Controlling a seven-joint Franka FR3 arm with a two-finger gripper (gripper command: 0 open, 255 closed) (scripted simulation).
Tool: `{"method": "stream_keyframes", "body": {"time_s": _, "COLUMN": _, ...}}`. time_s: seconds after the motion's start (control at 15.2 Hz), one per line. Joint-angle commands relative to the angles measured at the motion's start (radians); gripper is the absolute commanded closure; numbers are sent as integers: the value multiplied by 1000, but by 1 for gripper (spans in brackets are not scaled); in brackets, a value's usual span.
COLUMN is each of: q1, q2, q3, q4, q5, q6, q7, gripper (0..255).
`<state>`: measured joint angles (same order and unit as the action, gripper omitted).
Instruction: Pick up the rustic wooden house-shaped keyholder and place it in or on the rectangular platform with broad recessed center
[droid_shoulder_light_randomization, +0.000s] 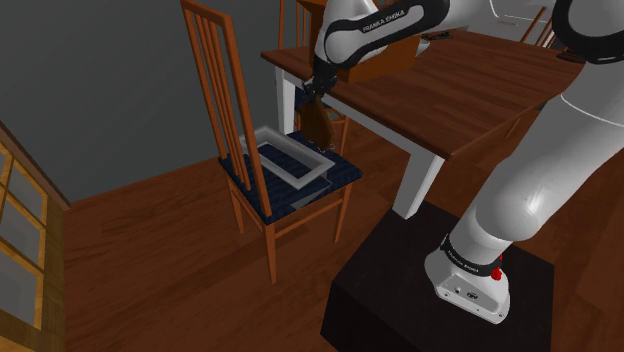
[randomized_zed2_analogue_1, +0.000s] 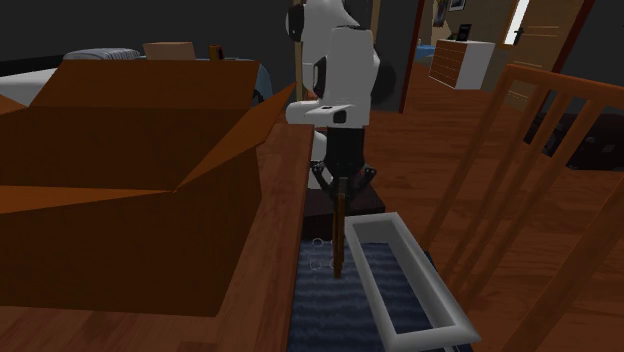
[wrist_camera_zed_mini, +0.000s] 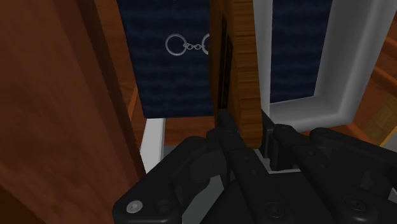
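I have the keyholder (wrist_camera_zed_mini: 242, 70) clamped by its top edge between the fingers of the claw (wrist_camera_zed_mini: 245, 130). The wooden slab hangs edge-on straight below the claw, over a blue chair cushion (wrist_camera_zed_mini: 165, 83). The grey tray (wrist_camera_zed_mini: 331, 76) lies just beside it, below the claw. Linked rings (wrist_camera_zed_mini: 188, 44) lie on the slab's other side.

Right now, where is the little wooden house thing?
In the shoulder view's upper middle, the wooden keyholder hangs clamped in the tool, over the blue chair cushion at the white tray's rim, beside the table's edge.
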<state>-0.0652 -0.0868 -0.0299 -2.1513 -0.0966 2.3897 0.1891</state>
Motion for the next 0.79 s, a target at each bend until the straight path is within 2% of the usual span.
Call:
{"method": "stream_keyframes", "body": {"time_s": 0.0, "q1": 1, "q2": -7, "q3": 1, "q4": 19, "q5": 2, "q6": -26, "q7": -2, "gripper": 255}}
{"method": "stream_keyframes", "body": {"time_s": 0.73, "q1": 3, "q2": -39, "q3": 2, "q4": 133, "q5": 11, "q6": -172, "q7": -15, "gripper": 255}}
